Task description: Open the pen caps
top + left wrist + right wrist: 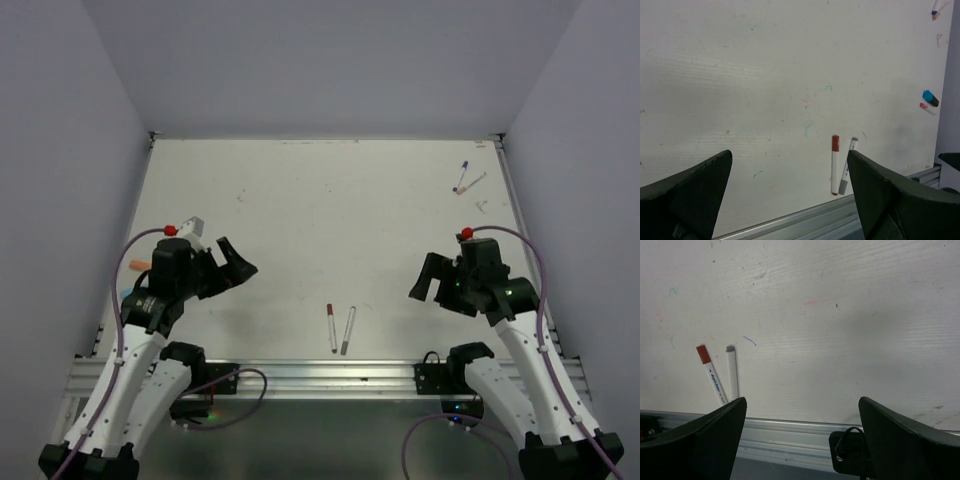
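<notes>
White tabletop [300, 200] is viewed from above: two pens [333, 335] are laid side by side by the front rail [330, 372], long axes running near to far. The dark red cap [329, 310] is pointed away and the grey cap [344, 348] toward the rail. They are flanked by the left gripper [234, 266] and the right gripper [428, 282], the right judged slightly nearer.

At the left wrist, wide, empty jaws are shown, with the pens ahead-right.

At the right wrist, the jaws are likewise spread and empty, and the blue barrel print cannot be read.
</notes>
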You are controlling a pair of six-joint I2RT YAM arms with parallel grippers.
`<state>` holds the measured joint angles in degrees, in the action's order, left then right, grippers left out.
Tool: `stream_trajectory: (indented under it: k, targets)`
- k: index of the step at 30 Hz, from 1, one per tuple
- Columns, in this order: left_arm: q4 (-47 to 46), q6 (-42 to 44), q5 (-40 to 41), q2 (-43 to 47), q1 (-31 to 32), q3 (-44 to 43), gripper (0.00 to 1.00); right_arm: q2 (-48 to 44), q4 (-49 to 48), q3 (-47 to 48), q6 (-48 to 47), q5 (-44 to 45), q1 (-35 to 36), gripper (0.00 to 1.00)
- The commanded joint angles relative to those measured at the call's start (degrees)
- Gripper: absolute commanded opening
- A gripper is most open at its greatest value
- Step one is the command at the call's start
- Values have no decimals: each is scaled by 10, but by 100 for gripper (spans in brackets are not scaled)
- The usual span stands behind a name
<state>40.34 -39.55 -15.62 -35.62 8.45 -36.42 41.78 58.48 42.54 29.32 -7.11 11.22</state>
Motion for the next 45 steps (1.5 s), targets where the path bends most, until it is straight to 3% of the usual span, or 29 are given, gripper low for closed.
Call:
stream_trajectory:
  k: [1, 5, 6, 7, 12, 18, 23, 25, 26, 27, 28, 29, 32, 38, 45]
  targets:
    - [-38, -12, 65, -17, 67, -18, 100, 13, -35, 29, 5, 13, -1, 99]
    - [-82, -40, 79, -65, 138, -21, 100, 37, -67, 38, -7, -63, 21, 99]
    - [-89, -47, 103, -87, 174, -26, 100, 41, -85, 43, 4, -58, 58, 99]
    - [-96, -55, 117, -99, 193, -29, 100, 52, -79, 53, 11, -7, 77, 99]
    - [-125, -101, 196, -175, 312, -56, 100, 131, -65, 96, 35, 80, 183, 99]
    - [-119, -135, 257, -201, 407, -73, 100, 185, -59, 100, 80, 209, 277, 99]
    - [-125, -162, 277, -197, 433, -65, 100, 246, -77, 114, 114, 270, 354, 99]
    - [-125, -163, 278, -190, 438, -58, 100, 235, -119, 93, 129, 237, 359, 98]
    - [-121, -164, 282, -187, 438, -55, 100, 232, -164, 84, 140, 225, 359, 94]
    - [-120, -165, 284, -181, 438, -52, 100, 229, -185, 63, 153, 207, 360, 80]
    - [-119, -167, 286, -177, 438, -49, 100, 240, -206, 55, 178, 197, 359, 74]
    - [-119, -167, 285, -174, 438, -45, 100, 254, -213, 54, 186, 195, 360, 71]
    - [-126, -163, 277, -162, 438, -35, 100, 319, -211, 74, 196, 183, 375, 71]
    - [-126, -158, 275, -154, 438, -32, 100, 356, -275, 42, 241, 174, 415, 70]
    - [-134, -153, 268, -149, 438, -29, 100, 390, -303, 25, 274, 177, 449, 60]
